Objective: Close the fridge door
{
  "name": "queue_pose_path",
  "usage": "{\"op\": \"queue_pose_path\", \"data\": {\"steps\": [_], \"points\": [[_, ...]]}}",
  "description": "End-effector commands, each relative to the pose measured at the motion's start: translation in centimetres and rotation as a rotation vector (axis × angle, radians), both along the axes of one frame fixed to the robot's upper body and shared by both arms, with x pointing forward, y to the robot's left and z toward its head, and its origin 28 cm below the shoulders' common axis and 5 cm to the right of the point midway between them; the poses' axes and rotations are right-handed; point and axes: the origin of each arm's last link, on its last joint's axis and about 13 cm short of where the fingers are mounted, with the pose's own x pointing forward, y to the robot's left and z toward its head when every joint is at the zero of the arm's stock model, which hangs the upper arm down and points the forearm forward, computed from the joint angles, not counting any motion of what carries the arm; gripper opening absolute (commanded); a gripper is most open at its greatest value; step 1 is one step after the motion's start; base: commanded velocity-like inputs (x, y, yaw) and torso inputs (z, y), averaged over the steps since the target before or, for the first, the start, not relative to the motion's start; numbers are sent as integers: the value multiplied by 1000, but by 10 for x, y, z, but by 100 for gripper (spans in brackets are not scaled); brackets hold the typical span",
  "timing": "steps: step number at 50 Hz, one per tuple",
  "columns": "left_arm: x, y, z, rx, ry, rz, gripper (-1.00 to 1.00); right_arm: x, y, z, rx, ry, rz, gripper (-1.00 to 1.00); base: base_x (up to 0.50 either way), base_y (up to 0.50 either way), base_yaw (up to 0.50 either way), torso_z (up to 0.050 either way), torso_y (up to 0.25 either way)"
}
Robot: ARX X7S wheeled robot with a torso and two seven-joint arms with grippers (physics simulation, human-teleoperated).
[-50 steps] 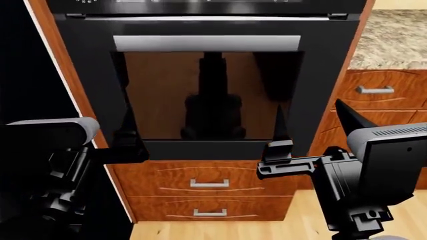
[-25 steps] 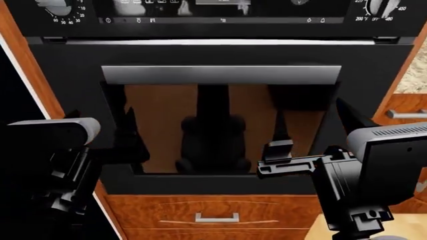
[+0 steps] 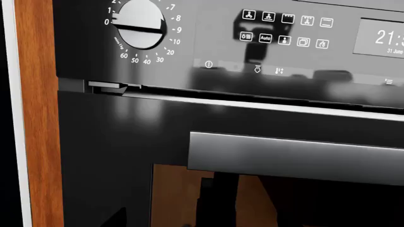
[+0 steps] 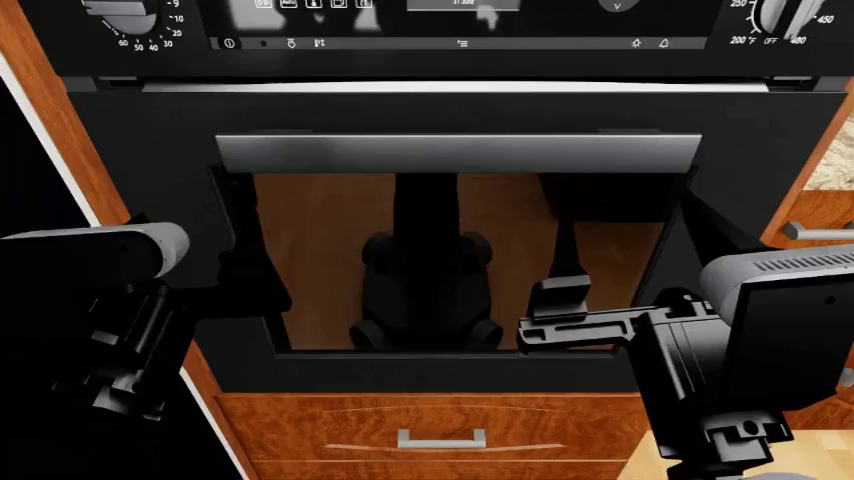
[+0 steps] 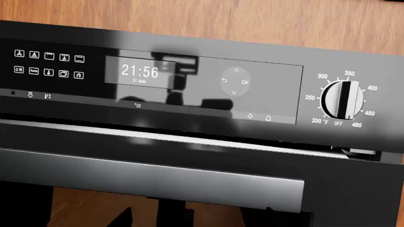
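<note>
Straight ahead of both arms stands the oven door point(image 4: 454, 260), its silver handle point(image 4: 458, 154) horizontal. At the far left edge a dark strip point(image 4: 34, 170), perhaps the fridge door, adjoins the wooden cabinet side point(image 4: 60, 110). Whether the left claw point(image 4: 247, 290) or right claw point(image 4: 567, 315) is released or clenched cannot be told.

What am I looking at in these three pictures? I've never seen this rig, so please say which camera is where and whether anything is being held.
These are simulator renders of a wheeled two-armed robot. The head view looks down over both arms: the left gripper and the right gripper hang in front of a built-in oven, touching nothing. Whether they are open or shut is hard to tell. The wide silver bar is the oven door handle, above the dark glass window that mirrors the robot. Below are wooden drawers. The two wrist views sit near each gripper and show the oven's control panel with its clock, and a dial. The job is closing a fridge door; I can't identify it in any view.
</note>
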Motion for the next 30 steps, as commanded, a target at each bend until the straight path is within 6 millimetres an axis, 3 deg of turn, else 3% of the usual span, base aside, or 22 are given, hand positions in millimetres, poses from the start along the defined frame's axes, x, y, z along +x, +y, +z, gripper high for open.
{"op": "queue_pose_path", "data": {"steps": [1, 20, 24, 30], "points": [[2, 2, 3, 2, -5, 24, 100, -1, -1, 1, 1, -6, -7, 100, 0, 0, 0, 0, 0], [21, 14, 5, 2, 8, 103, 100, -1, -2, 1, -1, -7, -14, 100, 0, 0, 0, 0, 0], [27, 24, -4, 21, 11, 133, 100, -1, -2, 1, 0, -6, -16, 100, 0, 0, 0, 0, 0], [31, 30, 0, 12, 22, 166, 100, 0, -2, 0, -1, -1, -20, 100, 0, 0, 0, 0, 0]]}}
